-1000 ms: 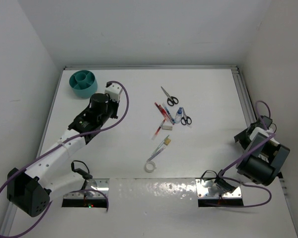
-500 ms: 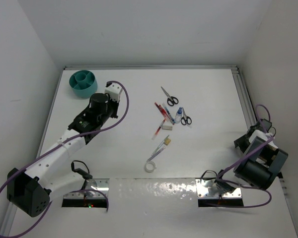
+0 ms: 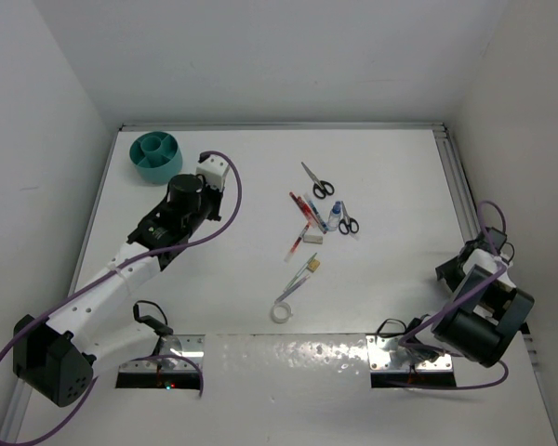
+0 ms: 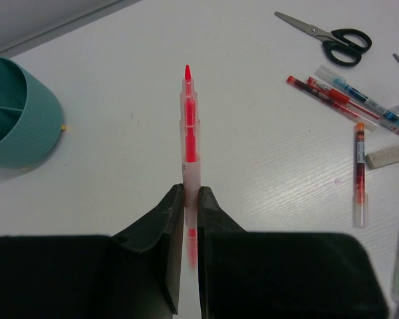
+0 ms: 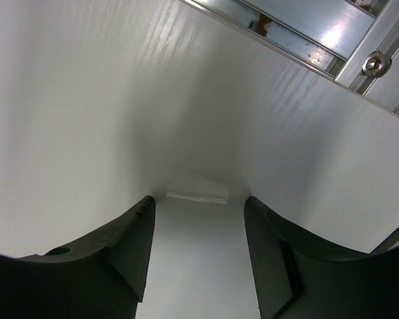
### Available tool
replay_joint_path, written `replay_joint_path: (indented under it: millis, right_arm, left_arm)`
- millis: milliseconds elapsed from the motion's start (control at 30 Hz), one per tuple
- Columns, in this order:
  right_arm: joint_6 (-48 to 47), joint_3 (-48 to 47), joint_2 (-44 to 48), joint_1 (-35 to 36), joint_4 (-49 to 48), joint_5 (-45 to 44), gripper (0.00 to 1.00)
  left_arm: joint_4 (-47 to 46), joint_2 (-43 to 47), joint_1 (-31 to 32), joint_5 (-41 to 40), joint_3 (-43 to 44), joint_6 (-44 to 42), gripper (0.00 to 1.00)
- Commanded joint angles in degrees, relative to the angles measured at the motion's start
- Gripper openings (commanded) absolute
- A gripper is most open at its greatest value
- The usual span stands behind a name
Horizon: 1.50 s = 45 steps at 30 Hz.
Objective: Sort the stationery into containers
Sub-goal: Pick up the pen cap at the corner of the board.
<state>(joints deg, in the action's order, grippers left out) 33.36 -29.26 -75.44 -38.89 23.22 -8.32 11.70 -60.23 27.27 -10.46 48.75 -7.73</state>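
the teal organiser cup (image 3: 156,156) stands at the far left corner of the white table (image 3: 391,177), its inner dividers showing from above and its compartments looking bare. just to its right, the left gripper (image 3: 210,171) hangs at the end of its outstretched arm. in the left wrist view its 2 black fingers (image 4: 167,222) are pressed tight on a red pen (image 4: 188,126), which juts straight out past the fingertips with its pointed tip leading; the cup (image 4: 16,123) sits to the left of the pen, apart from it. in the middle of the table lies the rest of the stationery in a loose cluster: 1 pair of black-handled scissors (image 3: 318,181) farthest back, a few thin pens (image 3: 304,206) side by side, a blue-capped glue bottle (image 3: 335,216) just beside a second pair of scissors (image 3: 347,222), a white eraser (image 3: 312,238), a tan eraser (image 3: 313,266) and, nearest the arms, a white tape ring (image 3: 280,312). at the right edge the right gripper (image 3: 451,271) sits folded back, well apart from the cluster; its wrist view shows its fingers (image 5: 116,246) spread wide with a small white block on the table between them.
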Motion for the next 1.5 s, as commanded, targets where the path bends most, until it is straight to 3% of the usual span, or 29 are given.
replay_joint_path:
  millis: [0, 333, 700, 1133, 1467]
  right_arm:
    - [2.0, 0.8, 2.0, -0.3, 0.1, -0.1, 0.56]
    - [3.2, -0.1, -0.1, -0.3, -1.0, -1.1, 0.55]
    - [3.7, 0.5, 0.6, -0.2, -2.1, -2.1, 0.47]
    - [4.2, -0.7, -1.5, -0.3, -2.7, -2.4, 0.5]
    - [5.7, -0.4, 0.3, -0.3, -2.8, -2.1, 0.44]
  left_arm:
    - [-2.6, 1.4, -0.6, 0.7, 1.1, -0.6, 0.0]
    - [-2.7, 1.7, -0.6, 0.6, 1.1, 0.1, 0.0]
    - [-2.7, 1.7, -0.7, 0.3, 1.0, 0.2, 0.0]
    - [-2.4, 1.9, -0.6, 0.4, 1.3, 0.8, 0.0]
    - [-3.3, 1.3, -0.8, 0.3, 1.7, 1.0, 0.0]
